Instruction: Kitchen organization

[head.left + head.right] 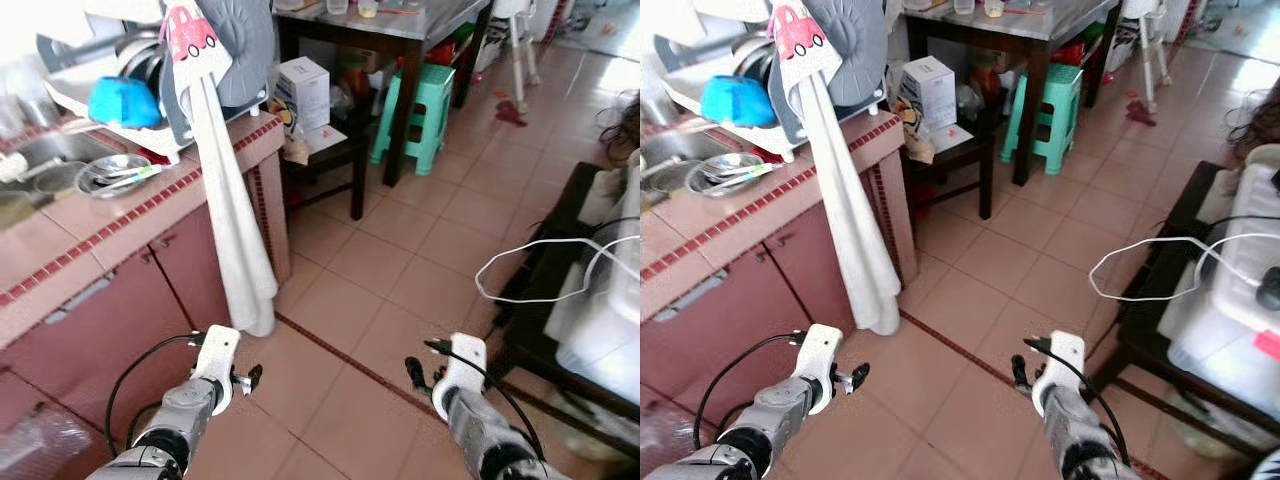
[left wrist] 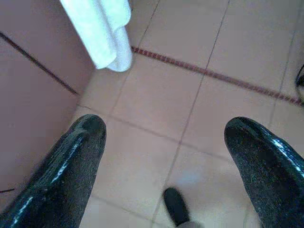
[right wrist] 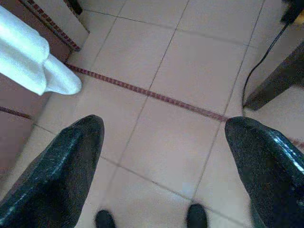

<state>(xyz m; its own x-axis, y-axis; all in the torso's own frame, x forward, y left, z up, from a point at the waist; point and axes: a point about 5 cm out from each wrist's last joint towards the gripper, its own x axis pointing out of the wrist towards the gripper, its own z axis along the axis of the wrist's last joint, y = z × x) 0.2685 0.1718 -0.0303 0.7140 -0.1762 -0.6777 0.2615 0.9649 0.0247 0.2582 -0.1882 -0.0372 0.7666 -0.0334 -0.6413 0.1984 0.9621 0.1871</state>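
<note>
A tiled kitchen counter (image 1: 120, 225) runs along my left, with a sink (image 1: 45, 150) and a steel bowl holding utensils (image 1: 115, 175). On it stands a dish rack (image 1: 110, 100) with a blue bowl (image 1: 125, 102). A long white towel (image 1: 235, 250) hangs from the rack down past the counter's corner. My left gripper (image 2: 164, 137) hangs open over the floor tiles near the towel's lower end (image 2: 111, 42). My right gripper (image 3: 164, 130) is open too, low over bare tiles, with nothing between its fingers.
A dark table (image 1: 400, 40) stands ahead with a green stool (image 1: 415, 115) under it and a low bench carrying a white box (image 1: 302, 90). At my right is a dark stand (image 1: 560, 260) with a plastic bin (image 1: 1230, 320) and a white cable (image 1: 530, 265). Tiled floor (image 1: 370, 270) lies between.
</note>
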